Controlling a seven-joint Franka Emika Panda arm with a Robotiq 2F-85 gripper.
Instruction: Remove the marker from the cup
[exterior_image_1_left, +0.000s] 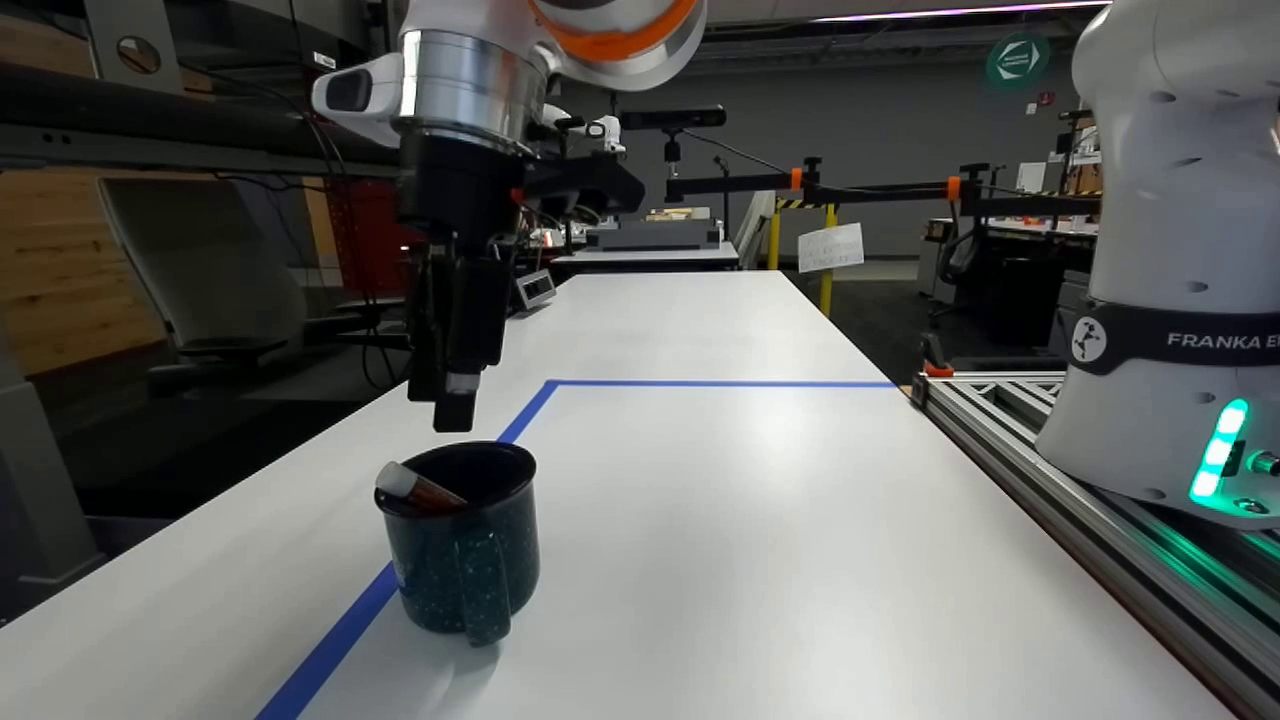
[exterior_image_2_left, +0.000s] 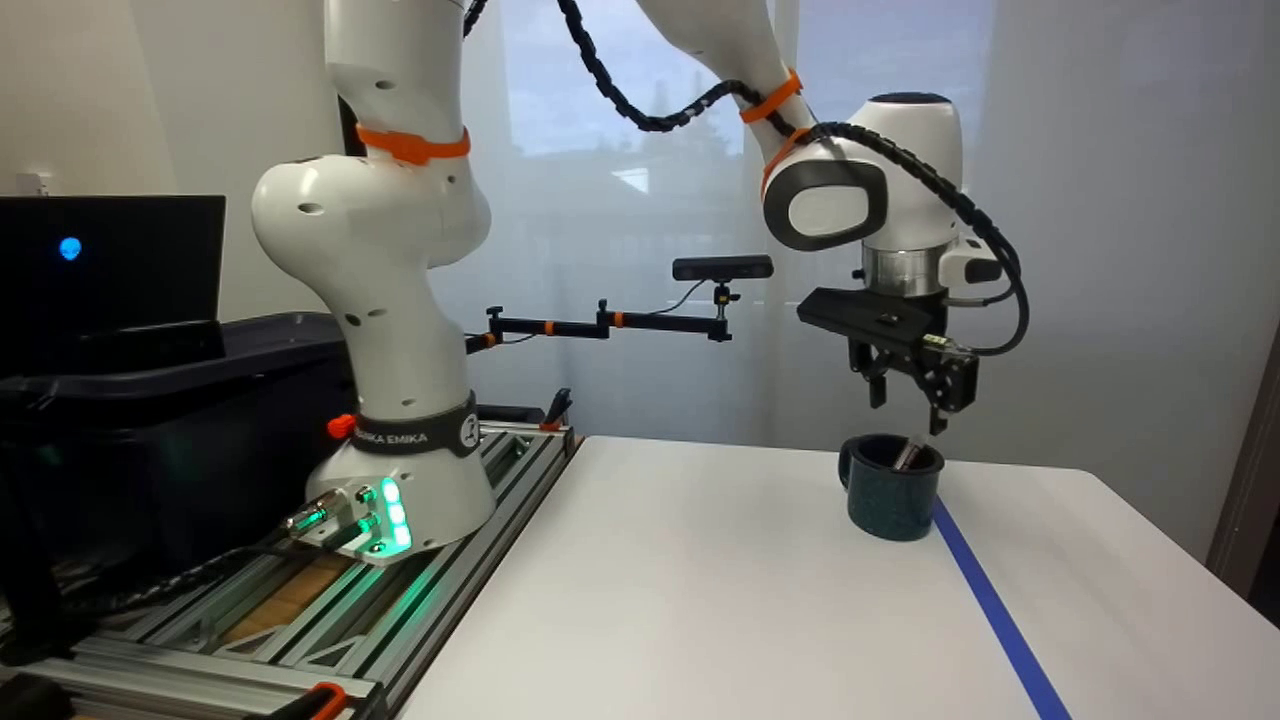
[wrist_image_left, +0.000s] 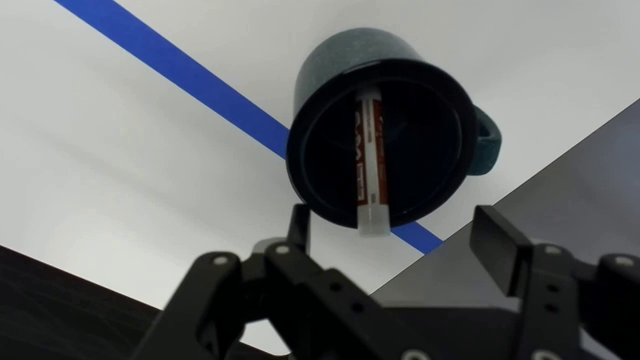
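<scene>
The cup (exterior_image_1_left: 425, 560) is dark teal with pale speckles and stands upright on the white table; it also shows in the other views (exterior_image_2_left: 890, 505) (wrist_image_left: 422, 145). The marker (wrist_image_left: 371, 155) has a red-brown label with a white stripe and a pale end. It leans in the cup, its pale end sticking out over the rim, also in both exterior views (exterior_image_1_left: 425, 490) (exterior_image_2_left: 908, 455); its lower end is inside the cup. My gripper (exterior_image_1_left: 443, 400) is open and empty just above the cup (exterior_image_2_left: 907, 412). In the wrist view its fingers (wrist_image_left: 392, 222) are apart on either side of the marker's pale end, not touching it.
Blue tape (exterior_image_1_left: 720, 384) marks lines on the table (exterior_image_1_left: 760, 560), and the cup stands at one line. The table's edge lies close beyond the cup. The robot's base (exterior_image_2_left: 410, 500) stands on a metal frame. A camera on a boom (exterior_image_2_left: 722, 268) is behind.
</scene>
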